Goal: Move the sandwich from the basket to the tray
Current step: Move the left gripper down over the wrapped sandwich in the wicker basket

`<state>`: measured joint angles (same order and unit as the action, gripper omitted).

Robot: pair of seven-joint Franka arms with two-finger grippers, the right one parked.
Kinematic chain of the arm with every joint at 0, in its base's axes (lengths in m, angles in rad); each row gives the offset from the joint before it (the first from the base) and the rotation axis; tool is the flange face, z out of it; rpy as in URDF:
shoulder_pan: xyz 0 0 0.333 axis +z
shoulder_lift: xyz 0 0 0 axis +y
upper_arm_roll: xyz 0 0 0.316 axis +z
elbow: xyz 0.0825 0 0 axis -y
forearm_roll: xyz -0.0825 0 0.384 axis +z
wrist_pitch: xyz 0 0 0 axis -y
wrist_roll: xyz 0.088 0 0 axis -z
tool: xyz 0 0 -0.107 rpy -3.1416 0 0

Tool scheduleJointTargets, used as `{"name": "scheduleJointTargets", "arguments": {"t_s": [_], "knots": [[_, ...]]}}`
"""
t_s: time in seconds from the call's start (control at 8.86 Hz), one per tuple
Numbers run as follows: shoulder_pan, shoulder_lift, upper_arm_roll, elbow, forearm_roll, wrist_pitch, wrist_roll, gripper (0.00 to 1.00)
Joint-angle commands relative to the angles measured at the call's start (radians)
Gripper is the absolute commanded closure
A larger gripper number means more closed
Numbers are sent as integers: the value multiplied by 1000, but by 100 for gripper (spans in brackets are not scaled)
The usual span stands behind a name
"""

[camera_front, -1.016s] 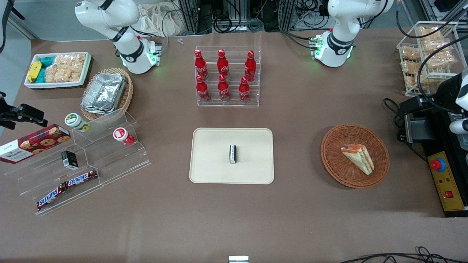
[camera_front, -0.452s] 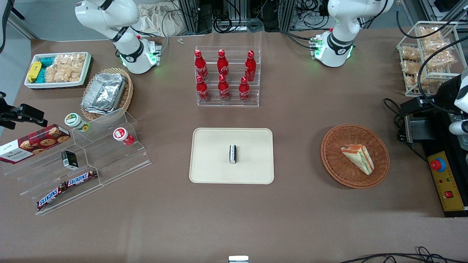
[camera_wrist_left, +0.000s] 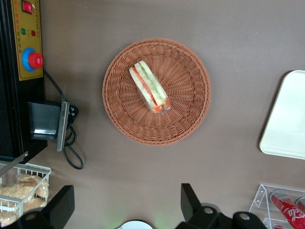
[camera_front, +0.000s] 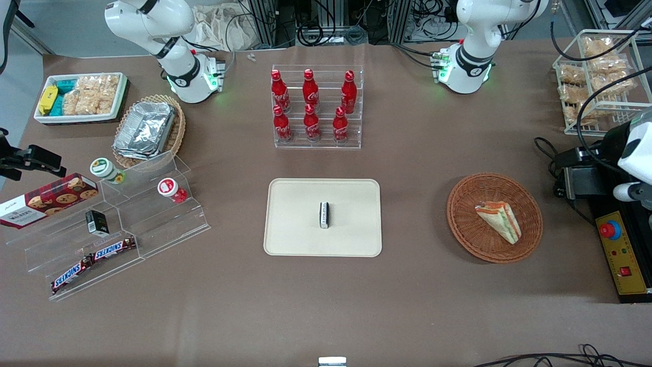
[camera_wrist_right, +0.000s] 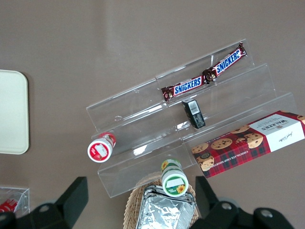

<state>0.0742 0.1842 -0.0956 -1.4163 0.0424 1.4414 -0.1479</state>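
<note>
Left arm's two-finger gripper (camera_wrist_left: 125, 205): fingers spread wide, nothing between them, high above the table and not over the basket yet. In the wrist view both black fingertips frame bare brown table just beside the round reddish-brown woven wicker basket (camera_wrist_left: 188, 119). In the front view only the arm's white wrist shows, at the working arm's edge of the table.

Triangular clear-wrapped wedge sandwich (camera_wrist_left: 150, 87) with pale bread and orange, red and green layers lies on its side in that basket, near its middle, clear of the rim.

Step in hand, as judged: approach for the pick. To do it well:
- centre the gripper over the wedge before descending
- turn the wrist so the fingers close across the bread faces, not along the wedge
- aim at the thick end; the wrap looks slippery
- stay shallow so the tips do not snag the weave

Flat beige rounded-corner tray (camera_front: 295, 224) sits well apart from the gripper, toward the parked arm, with a small black-and-white block (camera_front: 324, 214) at its middle. Drop beside the block, not on it.

Counts: one sandwich, one reddish basket, one tray, one block.
</note>
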Motion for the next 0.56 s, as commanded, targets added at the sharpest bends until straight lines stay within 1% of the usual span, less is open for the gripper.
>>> {"name": "scheduleJointTargets", "arguments": {"t_s": [0.0, 0.11, 0.34, 0.45], "knots": [[10, -3, -1, -106, 19, 29, -1, 1], [62, -6, -3, -174, 16, 116, -1, 1], [75, 0, -1, -298, 14, 262, -18, 1], [75, 6, -1, -358, 16, 328, -62, 1]]}}
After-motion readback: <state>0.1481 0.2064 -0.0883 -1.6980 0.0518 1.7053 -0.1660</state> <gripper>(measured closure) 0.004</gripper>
